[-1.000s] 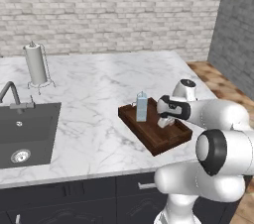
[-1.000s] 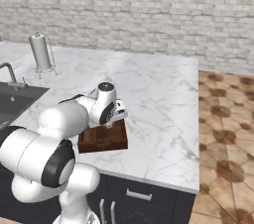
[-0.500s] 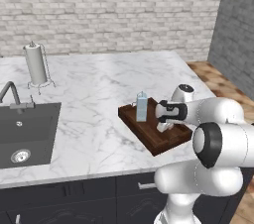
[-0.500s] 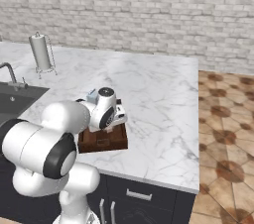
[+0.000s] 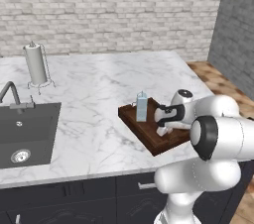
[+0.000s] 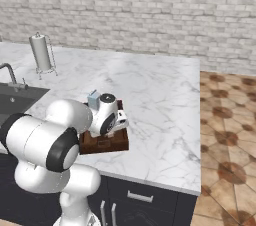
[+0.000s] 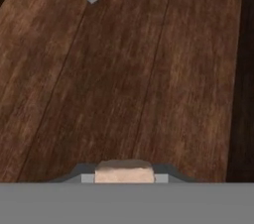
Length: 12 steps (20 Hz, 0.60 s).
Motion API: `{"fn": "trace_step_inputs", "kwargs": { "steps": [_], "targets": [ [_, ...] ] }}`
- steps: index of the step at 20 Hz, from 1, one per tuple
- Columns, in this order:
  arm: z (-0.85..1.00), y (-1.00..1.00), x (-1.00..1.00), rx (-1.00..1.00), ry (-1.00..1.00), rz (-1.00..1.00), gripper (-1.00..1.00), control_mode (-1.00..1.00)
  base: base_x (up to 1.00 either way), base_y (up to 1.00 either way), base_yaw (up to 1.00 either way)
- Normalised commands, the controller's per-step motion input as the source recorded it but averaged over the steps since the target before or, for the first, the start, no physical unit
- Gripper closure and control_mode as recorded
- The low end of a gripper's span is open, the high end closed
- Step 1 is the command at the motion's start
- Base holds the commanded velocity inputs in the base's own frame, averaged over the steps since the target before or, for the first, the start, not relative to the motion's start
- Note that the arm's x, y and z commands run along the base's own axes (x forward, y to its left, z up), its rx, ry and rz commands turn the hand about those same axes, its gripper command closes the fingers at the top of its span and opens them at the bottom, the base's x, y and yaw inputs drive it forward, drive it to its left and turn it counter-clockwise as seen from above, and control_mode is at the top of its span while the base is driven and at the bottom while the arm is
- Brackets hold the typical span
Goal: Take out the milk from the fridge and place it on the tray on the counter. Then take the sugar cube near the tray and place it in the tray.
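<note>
End effector (image 7: 124, 178) lower, sugar cube (image 7: 124, 172) pinched.

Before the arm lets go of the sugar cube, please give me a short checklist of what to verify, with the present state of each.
1. Milk stands upright on the tray: ok.
2. Sugar cube held between the end effector fingertips: ok.
3. End effector is above the tray floor, not the counter: ok.
4. Cube is apart from the milk: ok.
5. Cube already touches the tray floor: cannot tell.
</note>
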Motion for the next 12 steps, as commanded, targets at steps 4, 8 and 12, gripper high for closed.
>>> {"fn": "trace_step_inputs", "kwargs": {
  "steps": [4,8,12],
  "targets": [
    [-0.22,0.0,0.01,0.0,0.0,0.0,-1.0,-1.0,0.0,0.0,0.0],
    [0.12,-0.02,-0.02,0.0,-0.04,0.0,-1.0,-1.0,0.0,0.0,0.0],
    [0.36,0.0,0.0,0.0,0.0,0.0,-1.0,-1.0,0.0,0.0,0.0]
  ]
}}
